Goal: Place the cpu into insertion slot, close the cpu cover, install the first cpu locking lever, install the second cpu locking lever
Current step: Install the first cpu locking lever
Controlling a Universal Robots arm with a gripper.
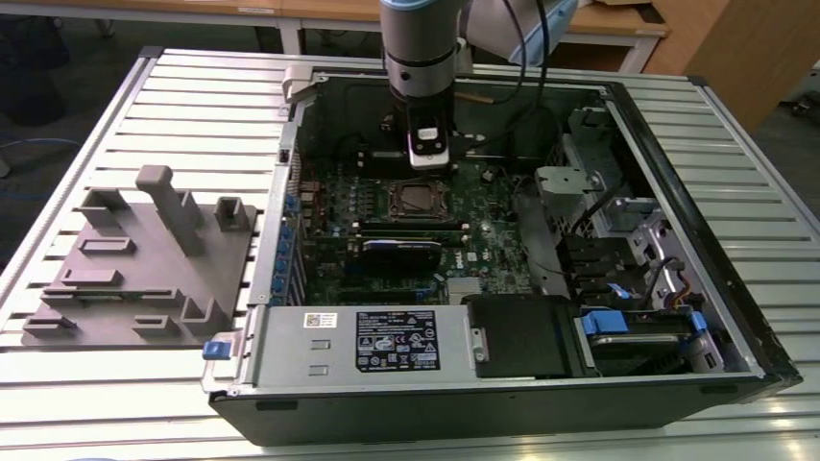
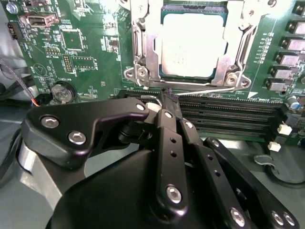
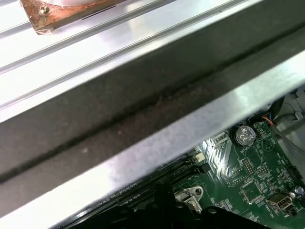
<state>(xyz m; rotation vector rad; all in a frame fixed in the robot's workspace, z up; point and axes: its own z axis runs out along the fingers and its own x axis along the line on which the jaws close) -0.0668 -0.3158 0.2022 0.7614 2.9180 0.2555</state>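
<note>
The cpu (image 2: pixel 190 45) lies flat in the insertion slot (image 1: pixel 416 199), its silvery top facing up. The cpu cover (image 2: pixel 142 52) is folded down around it, framing the chip through its window. A thin wire locking lever (image 2: pixel 209 89) runs along the socket edge nearest the memory slots (image 2: pixel 228 114). My gripper (image 2: pixel 170 98) has its two black fingers pressed together, and their tips sit at that lever's end. In the exterior view the gripper (image 1: pixel 429 165) hangs just behind the socket, inside the open computer case.
A grey fixture block (image 1: pixel 141 269) lies on the slatted table at the exterior view's left. Inside the case are a black card (image 1: pixel 399 252), the power supply (image 1: pixel 372 341) and drive cages (image 1: pixel 628 230). The case wall (image 3: pixel 143 119) is close behind the arm.
</note>
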